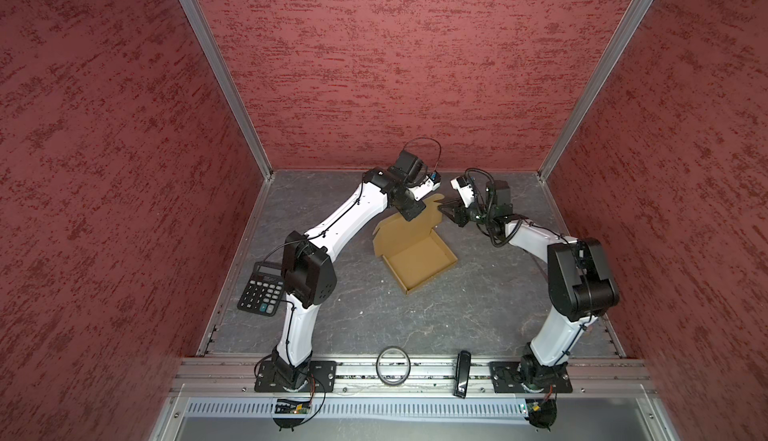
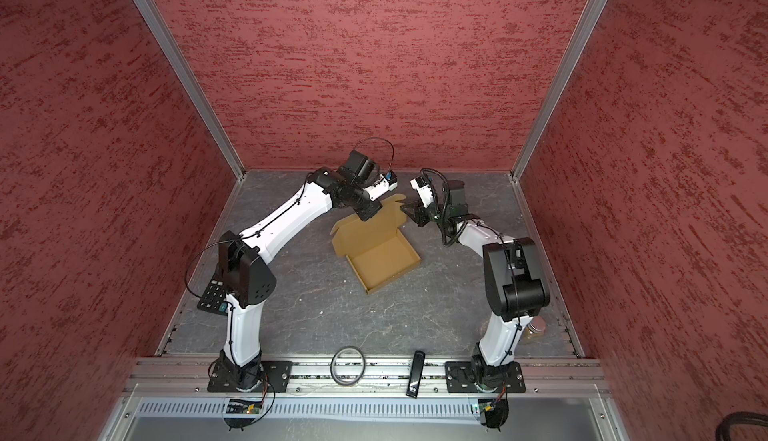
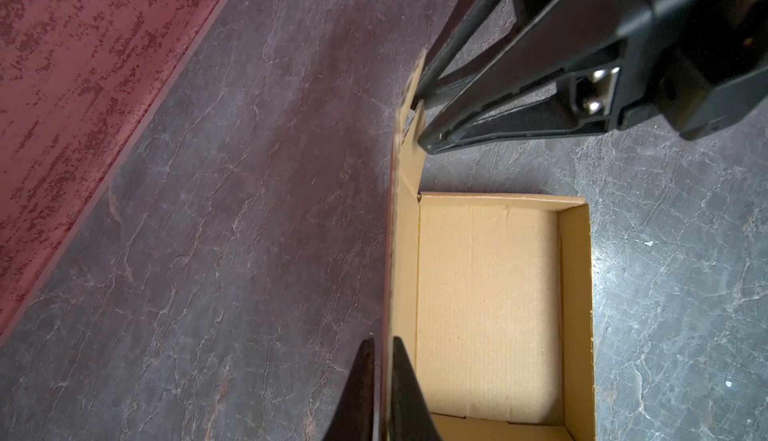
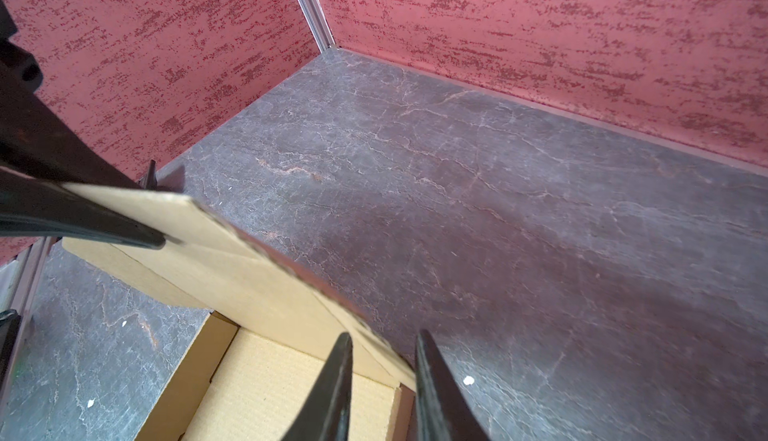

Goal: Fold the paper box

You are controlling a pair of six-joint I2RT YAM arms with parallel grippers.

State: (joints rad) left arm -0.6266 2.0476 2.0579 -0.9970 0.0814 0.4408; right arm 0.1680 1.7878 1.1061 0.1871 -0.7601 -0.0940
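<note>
straddling paper box (image 4: 249,277), right hand (image 4: 382,335), perhaps gripping

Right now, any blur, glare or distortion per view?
In both top views: even light, no glare, wide-angle splay in the wall posts. Left wrist view: left end effector tips soft, paper box floor sharp. Right wrist view: right end effector and near box edge blurred, table sharp.

The dark gray surface (image 1: 415,326) holds the paper box (image 1: 419,258) in the middle and a calculator (image 1: 259,289) at the left.
</note>
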